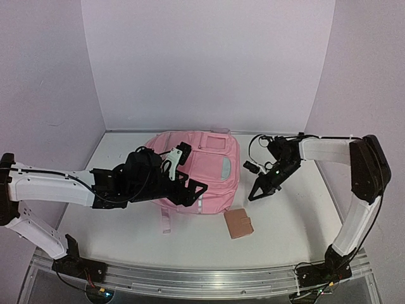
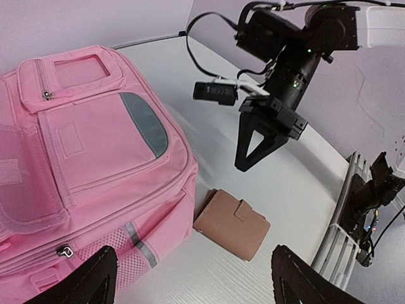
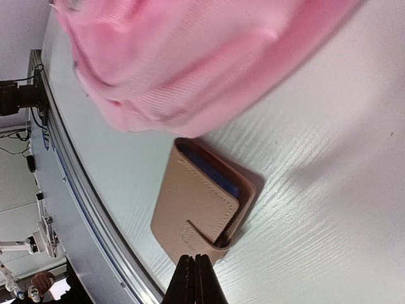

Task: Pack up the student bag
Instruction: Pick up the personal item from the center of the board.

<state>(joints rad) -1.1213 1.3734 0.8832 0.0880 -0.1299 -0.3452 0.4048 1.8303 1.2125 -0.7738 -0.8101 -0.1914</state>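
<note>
Pink fabric backpack (image 1: 209, 164) lying flat | tan leather wallet (image 1: 239, 223) just beside it | left gripper (image 2: 193, 266) spread wide | right gripper (image 2: 240, 166) clenched, empty

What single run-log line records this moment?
left gripper: open over student bag | right gripper: shut, empty, near brown wallet | wallet: outside bag

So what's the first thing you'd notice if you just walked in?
The big pink student bag lying flat in the middle of the white table, with the left gripper open over its near edge. A small tan wallet lies just off its near right corner, and the right gripper hangs shut above the table nearby.
</note>
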